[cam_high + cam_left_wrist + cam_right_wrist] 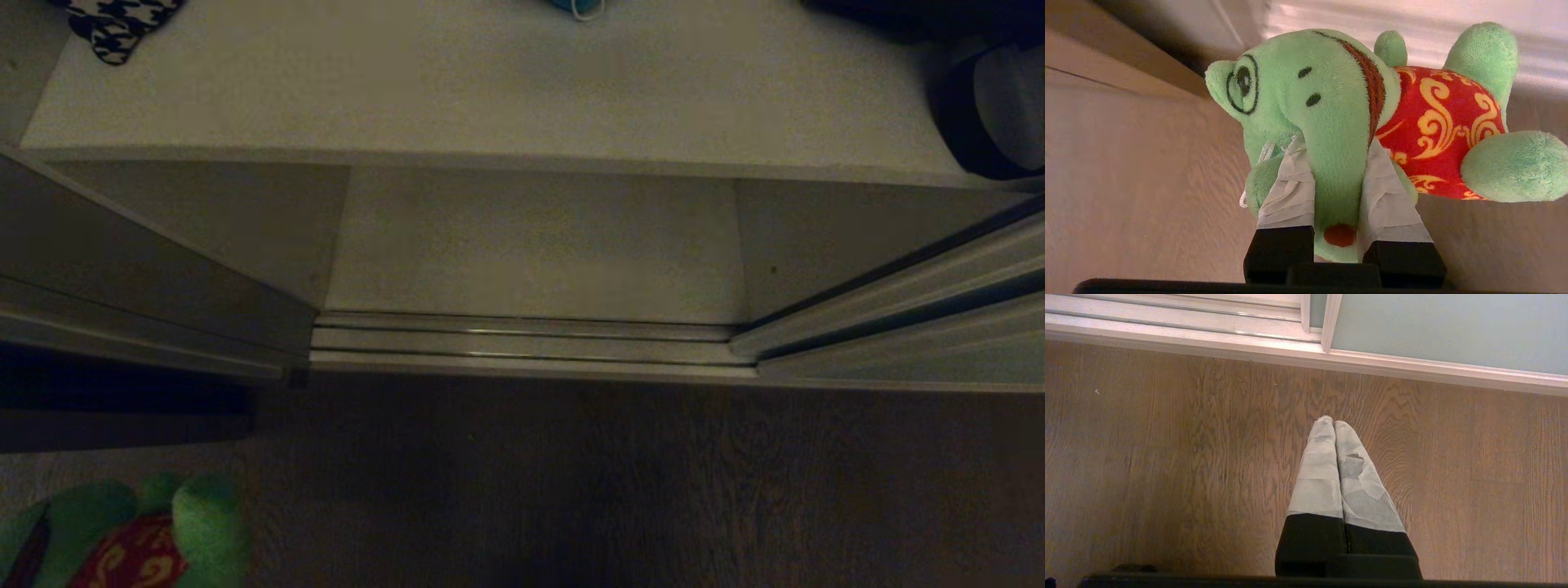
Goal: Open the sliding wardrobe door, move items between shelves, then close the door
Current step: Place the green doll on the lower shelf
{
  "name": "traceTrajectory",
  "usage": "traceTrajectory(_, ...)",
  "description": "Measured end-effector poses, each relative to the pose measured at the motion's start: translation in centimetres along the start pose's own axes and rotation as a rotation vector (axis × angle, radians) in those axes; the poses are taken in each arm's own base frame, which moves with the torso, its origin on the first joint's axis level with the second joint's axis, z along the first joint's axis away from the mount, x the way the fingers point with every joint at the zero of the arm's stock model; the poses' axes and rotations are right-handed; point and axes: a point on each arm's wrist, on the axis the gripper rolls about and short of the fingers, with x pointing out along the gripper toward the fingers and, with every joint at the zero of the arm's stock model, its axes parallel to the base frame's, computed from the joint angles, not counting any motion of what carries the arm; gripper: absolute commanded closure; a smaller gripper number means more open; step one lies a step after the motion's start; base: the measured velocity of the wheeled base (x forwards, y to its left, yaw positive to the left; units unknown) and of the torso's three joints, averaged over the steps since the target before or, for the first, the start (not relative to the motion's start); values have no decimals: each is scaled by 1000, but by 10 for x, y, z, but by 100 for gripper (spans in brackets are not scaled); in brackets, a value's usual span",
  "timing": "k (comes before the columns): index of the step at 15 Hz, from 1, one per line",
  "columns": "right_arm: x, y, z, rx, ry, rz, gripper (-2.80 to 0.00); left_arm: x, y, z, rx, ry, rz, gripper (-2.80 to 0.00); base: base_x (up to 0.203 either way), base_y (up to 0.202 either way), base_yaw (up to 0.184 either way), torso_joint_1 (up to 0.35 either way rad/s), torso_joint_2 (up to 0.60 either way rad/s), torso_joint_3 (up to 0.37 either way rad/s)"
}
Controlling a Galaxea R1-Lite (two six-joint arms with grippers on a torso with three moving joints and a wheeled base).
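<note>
Dim room, dark wood floor (620, 490), and the wardrobe is standing open: you can look straight down past the ribbed floor track (522, 343) onto a lower white shelf (531, 245) and the wider white shelf (490, 90) above it. The sliding wardrobe door (1445, 330) is pushed off to the right side, so I'd say the opening step is done.

Left gripper (1333, 163) is the one working. Its taped fingers (1286, 192) are pinching the green plush toy (1339, 106) by the head, red patterned belly sticking out to the side. In the head view the same toy sits down in the near-left corner, out over the floor, well clear of the wardrobe opening. The other toy, the teal-blue one (578, 6), only just peeks in at the far edge of the upper shelf. A houndstooth bag (118, 24) sits on that shelf's left end and a black bag (992, 106) on its right.

Right gripper (1334, 424) is parked over the floor just in front of the track, fingers pressed together, holding nothing.

So my read: we're mid-transfer, toy in the grip and not yet placed. Next move would be carrying it in through the opening and setting it down on a bare stretch of shelf, without clipping the shelf's front edge. Door closing comes after that.
</note>
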Motion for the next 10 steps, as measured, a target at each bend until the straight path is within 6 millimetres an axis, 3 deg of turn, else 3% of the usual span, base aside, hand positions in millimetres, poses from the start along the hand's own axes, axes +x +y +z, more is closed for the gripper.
traceTrajectory(2, 0, 0, 0, 0, 0, 0, 0, 22, -3, 24, -4, 97, -41, 0, 0, 0, 0, 0, 0, 0)
traceTrajectory(5, 0, 0, 0, 0, 0, 0, 0, 73, -6, 51, -11, 236, -88, 0, 0, 0, 0, 0, 0, 0)
traceTrajectory(10, 0, 0, 0, 0, 0, 0, 0, 164, -9, 60, -11, 431, -191, 0, 0, 0, 0, 0, 0, 0)
